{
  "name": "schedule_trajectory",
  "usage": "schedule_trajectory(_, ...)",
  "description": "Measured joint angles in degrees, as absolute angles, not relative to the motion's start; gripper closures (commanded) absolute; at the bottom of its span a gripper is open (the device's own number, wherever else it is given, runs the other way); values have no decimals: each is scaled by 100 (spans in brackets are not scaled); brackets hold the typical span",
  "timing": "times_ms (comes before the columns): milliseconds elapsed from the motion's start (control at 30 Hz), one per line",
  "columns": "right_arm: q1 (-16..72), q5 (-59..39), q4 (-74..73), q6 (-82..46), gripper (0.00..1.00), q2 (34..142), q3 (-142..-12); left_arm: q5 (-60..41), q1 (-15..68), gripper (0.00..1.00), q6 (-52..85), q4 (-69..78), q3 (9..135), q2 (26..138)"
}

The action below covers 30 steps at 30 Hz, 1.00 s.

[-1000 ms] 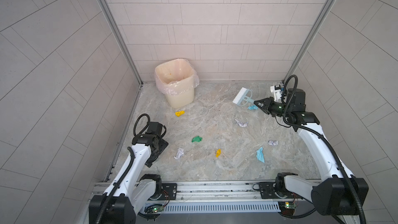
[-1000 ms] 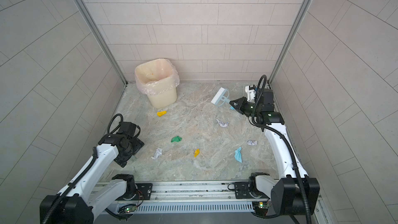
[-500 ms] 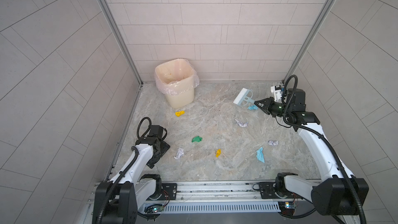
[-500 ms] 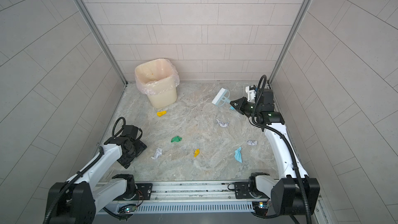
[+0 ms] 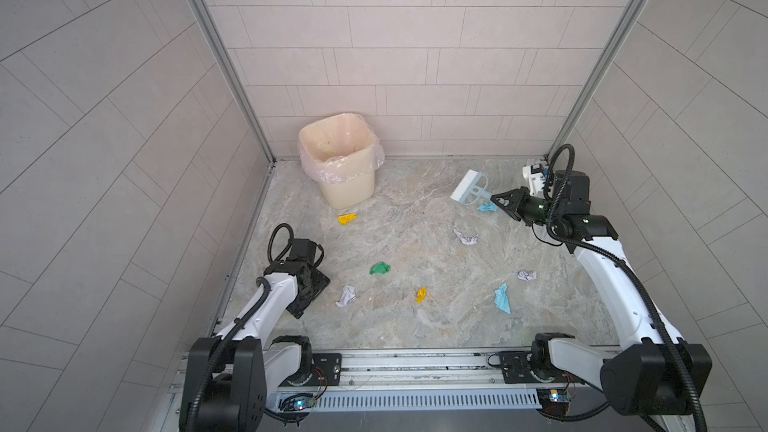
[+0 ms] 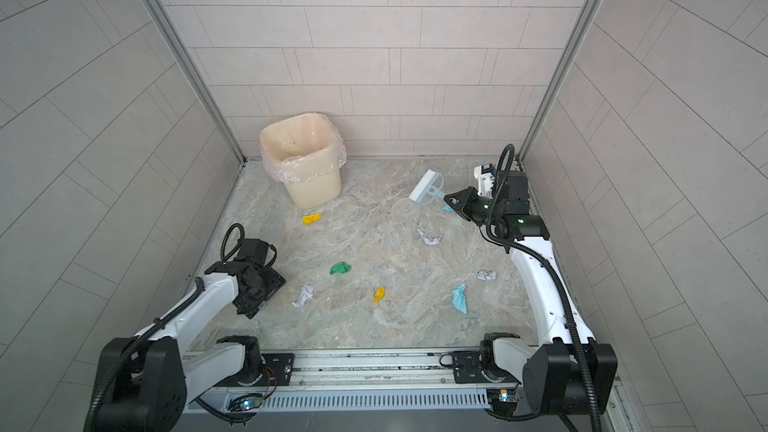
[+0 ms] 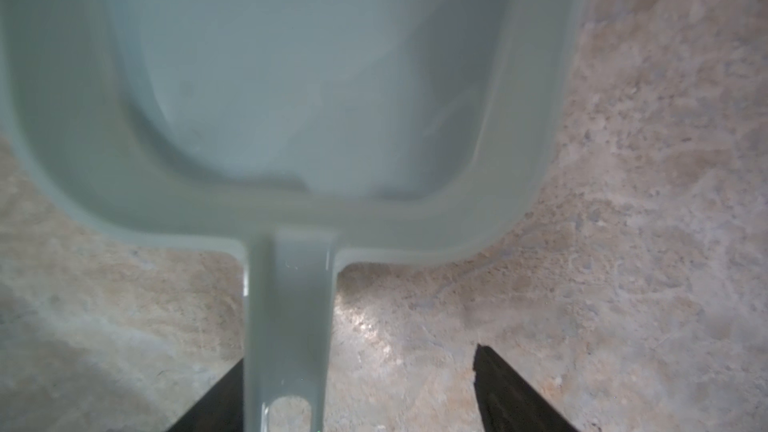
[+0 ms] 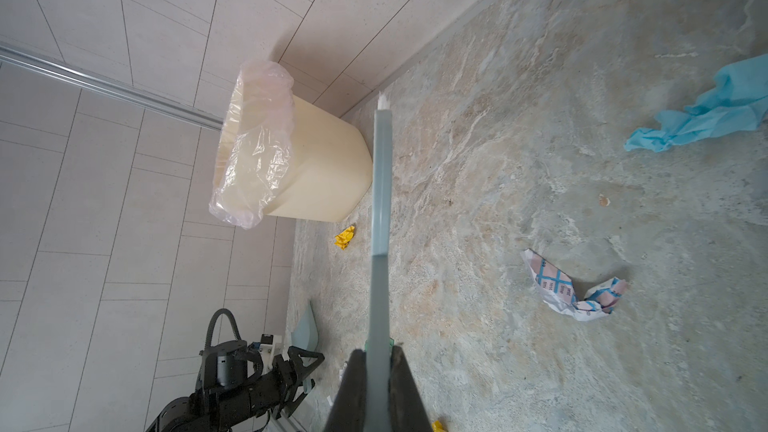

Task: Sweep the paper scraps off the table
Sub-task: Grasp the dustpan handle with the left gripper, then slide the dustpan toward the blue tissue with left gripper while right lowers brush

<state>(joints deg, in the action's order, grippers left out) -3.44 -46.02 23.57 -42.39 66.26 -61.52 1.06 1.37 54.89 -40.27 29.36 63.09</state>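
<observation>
**Left claw closing on the dustpan handle; nothing swept yet**

Nearest the rail, the left gripper [image 7: 357, 363] had begun to narrow its jaws within the last second, while its arm settled low over the table [image 5: 415, 326]. In the left wrist view the jaws still stood apart astride the dustpan handle [image 7: 286, 326]. One finger lay against the handle and the other was well clear, so the dustpan [image 7: 316, 76] was not yet gripped. By my reading this was the pickup of the pan, with the sweeping still to come.

The paper scraps [image 5: 380, 268] had not shifted and all lay loose on the table. A white wad [image 5: 345, 296], a yellow wad [image 5: 421, 295] and a light blue scrap [image 5: 503, 299] lay nearer. A printed scrap [image 5: 465, 237] lay beyond them.

Farthest off, the right gripper [image 5: 498, 201] had stayed put. It was clamped tight on the handle of the brush [image 5: 467, 187], whose bristle end pointed toward the bin [image 5: 345, 184].

The printed scrap carried blue lettering in the right wrist view, too small to read. No brand or label showed elsewhere.
</observation>
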Motion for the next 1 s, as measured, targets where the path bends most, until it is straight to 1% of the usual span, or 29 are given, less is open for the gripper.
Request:
schedule_trajectory(233,-344,-4602,2366,-4237,100,6626,-6163,301,93,37,5697,-3977,2862,6189)
schedule_trajectory(367,-346,-4604,2383,-4237,100,6630,-6208,298,54,39,5697,-3881,2847,6342)
schedule_trajectory(567,-355,-4602,2392,-4222,100,6630,-6237,270,-97,48,5660,-3712,2773,6473)
schedule_trajectory(667,-355,-4602,2394,-4219,100,6630,-6237,276,-156,55,5621,-3675,2790,6539)
schedule_trajectory(833,-355,-4600,2423,-4219,100,6632,-6237,274,-231,69,5529,-3680,2838,6659)
schedule_trajectory(1000,-355,-4593,2440,-4215,100,6632,-6237,222,-281,86,5468,-3664,2910,6779)
